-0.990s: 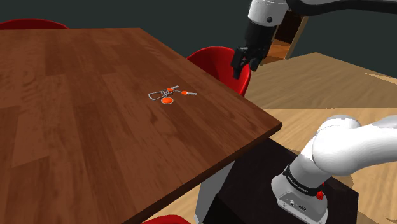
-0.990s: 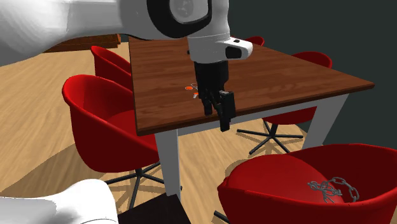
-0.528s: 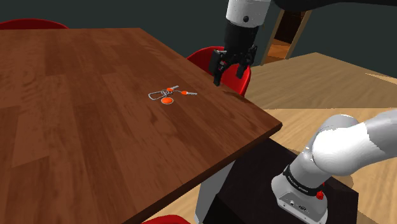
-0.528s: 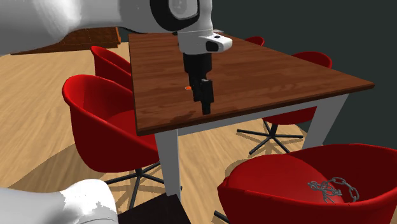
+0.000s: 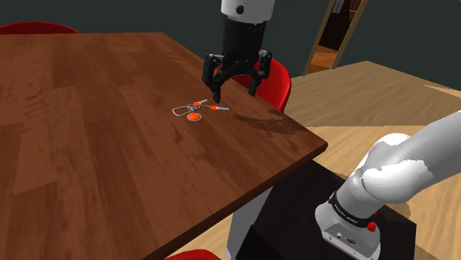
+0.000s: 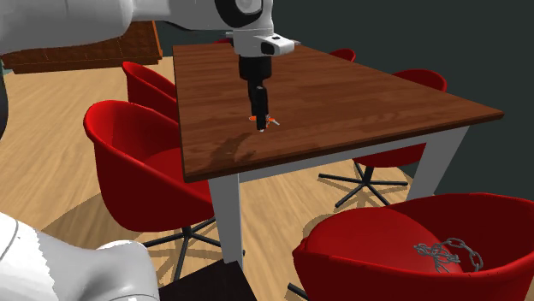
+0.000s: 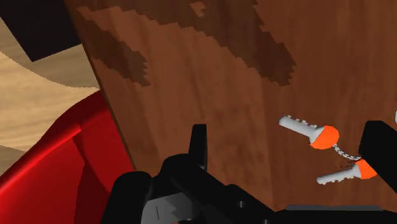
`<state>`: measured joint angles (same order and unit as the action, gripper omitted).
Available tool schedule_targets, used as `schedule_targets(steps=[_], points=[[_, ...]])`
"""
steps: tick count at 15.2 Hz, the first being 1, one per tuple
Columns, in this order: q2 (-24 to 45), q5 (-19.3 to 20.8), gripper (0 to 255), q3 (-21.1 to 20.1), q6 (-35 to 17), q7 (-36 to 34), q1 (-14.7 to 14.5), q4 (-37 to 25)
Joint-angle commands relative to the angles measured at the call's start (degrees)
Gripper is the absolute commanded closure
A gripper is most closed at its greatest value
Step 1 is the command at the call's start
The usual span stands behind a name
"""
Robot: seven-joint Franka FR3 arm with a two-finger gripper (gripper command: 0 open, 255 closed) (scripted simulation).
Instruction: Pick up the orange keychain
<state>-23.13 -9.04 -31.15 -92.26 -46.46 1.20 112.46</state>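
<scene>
Orange keychain (image 5: pixel 196 111) lies flat on the dark wooden table (image 5: pixel 103 155), near the table's right edge in the shoulder view, with its long axis running roughly left to right there. A silver wire loop forms its left end, a round orange tag sits on the near side of the middle, and two small keys with orange heads and silver blades fan out toward the right. In the wrist view the keys (image 7: pixel 312 133) are joined by a fine chain, and their blades point across the gap toward the opposite finger. The white arm comes down from above with its wrist nearly upright, so the black gripper (image 5: pixel 236 90) points straight down at the tabletop. Its fingers are spread wide and grip nothing. The tips hang just above the wood, just right of the keychain, and the left-hand finger is close over the rightmost key. In the second exterior view the gripper (image 6: pixel 261 120) stands in front of the keychain (image 6: pixel 274 121). A red chair (image 5: pixel 279 83) sits beyond the table's right edge.
</scene>
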Motion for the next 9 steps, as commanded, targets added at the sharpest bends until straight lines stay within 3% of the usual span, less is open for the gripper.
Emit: schedule_targets(steps=[1,6,9], points=[[4.32,0.37,0,-3.31,0.02,-5.34,0.38,-4.29],[16.34,4.58,0,-10.46,0.80,-17.81,0.62,-15.79],[16.17,4.44,0,-10.35,-0.77,-17.84,0.40,-14.09]])
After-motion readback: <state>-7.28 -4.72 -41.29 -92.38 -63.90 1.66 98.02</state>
